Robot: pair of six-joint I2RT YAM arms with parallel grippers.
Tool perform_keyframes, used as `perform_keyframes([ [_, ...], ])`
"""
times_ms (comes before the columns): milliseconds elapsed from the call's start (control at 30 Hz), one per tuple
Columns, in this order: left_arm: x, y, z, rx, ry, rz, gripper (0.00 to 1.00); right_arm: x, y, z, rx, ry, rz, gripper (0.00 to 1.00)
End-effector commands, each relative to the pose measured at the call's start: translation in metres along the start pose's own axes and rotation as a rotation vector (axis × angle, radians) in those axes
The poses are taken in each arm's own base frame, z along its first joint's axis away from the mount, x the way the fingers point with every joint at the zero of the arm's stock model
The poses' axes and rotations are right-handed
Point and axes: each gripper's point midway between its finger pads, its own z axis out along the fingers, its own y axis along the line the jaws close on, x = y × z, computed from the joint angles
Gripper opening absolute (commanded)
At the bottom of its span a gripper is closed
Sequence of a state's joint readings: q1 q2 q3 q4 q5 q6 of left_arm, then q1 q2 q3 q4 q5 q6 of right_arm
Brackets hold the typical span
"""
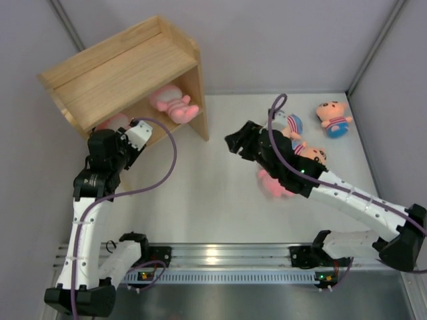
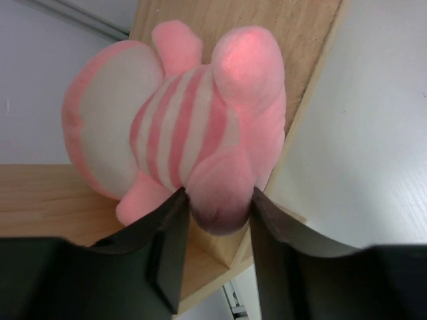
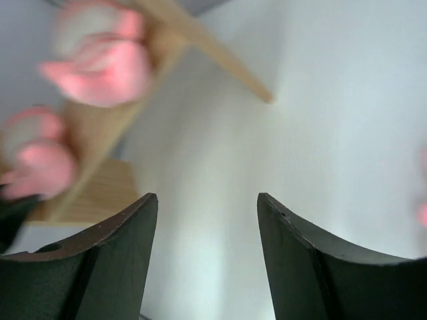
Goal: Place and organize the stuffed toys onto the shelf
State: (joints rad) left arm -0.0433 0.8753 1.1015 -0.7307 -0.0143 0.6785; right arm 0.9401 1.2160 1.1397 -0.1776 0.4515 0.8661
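The light wood shelf (image 1: 120, 67) stands at the back left. One pink striped animal (image 1: 175, 103) lies in its lower tier. My left gripper (image 1: 125, 131) is at the tier's left end, closing on a limb of a second pink striped animal (image 2: 180, 127) that rests on the shelf board (image 2: 53, 197). My right gripper (image 1: 231, 141) is open and empty above the table, right of the shelf. A third pink animal (image 1: 272, 185) lies partly under the right arm. Three dolls lie at the back right: one (image 1: 292, 124), another (image 1: 309, 154), and the farthest (image 1: 333, 119).
The right wrist view shows my open gripper (image 3: 207, 200) facing the shelf (image 3: 100, 193), with both pink animals there blurred. Grey walls enclose the table at the back and right. The arm bases and a metal rail (image 1: 220, 253) line the near edge.
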Motion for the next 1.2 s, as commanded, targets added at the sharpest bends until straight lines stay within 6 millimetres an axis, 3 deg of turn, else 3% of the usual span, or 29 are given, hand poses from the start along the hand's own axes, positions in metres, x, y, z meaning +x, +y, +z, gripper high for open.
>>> perform_keyframes([
  [0, -0.003, 0.017, -0.002, -0.092, -0.006, 0.011, 0.42, 0.037, -0.131, -0.033, 0.343, 0.186, -0.138, 0.62],
  [67, 0.003, 0.022, -0.009, -0.13, 0.008, 0.017, 0.38, 0.033, -0.179, -0.053, 0.429, 0.161, -0.127, 0.61],
  [167, 0.007, 0.02, -0.016, -0.14, 0.0, 0.036, 0.38, 0.024, -0.223, -0.069, 0.49, 0.134, -0.122, 0.62],
  [200, 0.008, 0.019, -0.017, -0.143, -0.003, 0.037, 0.39, 0.024, -0.232, -0.07, 0.506, 0.139, -0.12, 0.63],
  [333, 0.01, 0.025, -0.022, -0.177, 0.009, 0.033, 0.39, 0.028, -0.268, -0.07, 0.577, 0.214, -0.121, 0.8],
  [467, 0.006, 0.027, -0.028, -0.188, -0.012, 0.028, 0.4, 0.039, -0.293, -0.06, 0.619, 0.285, -0.104, 0.86],
  [567, 0.002, 0.025, -0.035, -0.185, -0.046, 0.029, 0.58, 0.053, -0.302, -0.051, 0.612, 0.35, -0.108, 0.87],
  [600, 0.0, 0.024, -0.039, -0.186, -0.069, 0.034, 0.71, 0.056, -0.303, -0.045, 0.597, 0.362, -0.11, 0.87],
  [700, -0.004, 0.016, -0.044, -0.147, -0.106, 0.046, 0.86, 0.065, -0.298, -0.035, 0.538, 0.414, -0.129, 0.87],
  [767, -0.009, 0.006, -0.052, -0.102, -0.14, 0.039, 0.89, 0.072, -0.298, -0.033, 0.513, 0.446, -0.131, 0.82],
  [800, -0.016, 0.003, -0.057, -0.075, -0.175, 0.037, 0.9, 0.077, -0.288, -0.029, 0.446, 0.471, -0.13, 0.8],
  [900, -0.032, -0.012, -0.07, 0.011, -0.256, 0.0, 0.9, 0.09, -0.272, -0.027, 0.318, 0.536, -0.138, 0.57],
  [933, -0.039, -0.02, -0.074, 0.055, -0.289, -0.028, 0.9, 0.091, -0.266, -0.024, 0.28, 0.54, -0.149, 0.34],
  [967, -0.04, -0.027, -0.077, 0.093, -0.296, -0.046, 0.9, 0.089, -0.258, -0.024, 0.244, 0.536, -0.164, 0.22],
  [1000, -0.046, -0.03, -0.082, 0.119, -0.315, -0.06, 0.89, 0.088, -0.248, -0.024, 0.201, 0.537, -0.209, 0.0],
  [1033, -0.047, -0.036, -0.084, 0.152, -0.321, -0.072, 0.89, 0.083, -0.239, -0.024, 0.172, 0.522, -0.242, 0.0],
  [1100, -0.051, -0.055, -0.093, 0.253, -0.35, -0.093, 0.89, 0.058, -0.205, -0.024, 0.056, 0.429, -0.389, 0.0],
  [1133, -0.054, -0.06, -0.097, 0.284, -0.362, -0.1, 0.89, 0.056, -0.177, -0.025, -0.033, 0.392, -0.471, 0.0],
  [1167, -0.058, -0.067, -0.102, 0.324, -0.385, -0.111, 0.9, 0.037, -0.144, -0.032, -0.124, 0.303, -0.547, 0.0],
])
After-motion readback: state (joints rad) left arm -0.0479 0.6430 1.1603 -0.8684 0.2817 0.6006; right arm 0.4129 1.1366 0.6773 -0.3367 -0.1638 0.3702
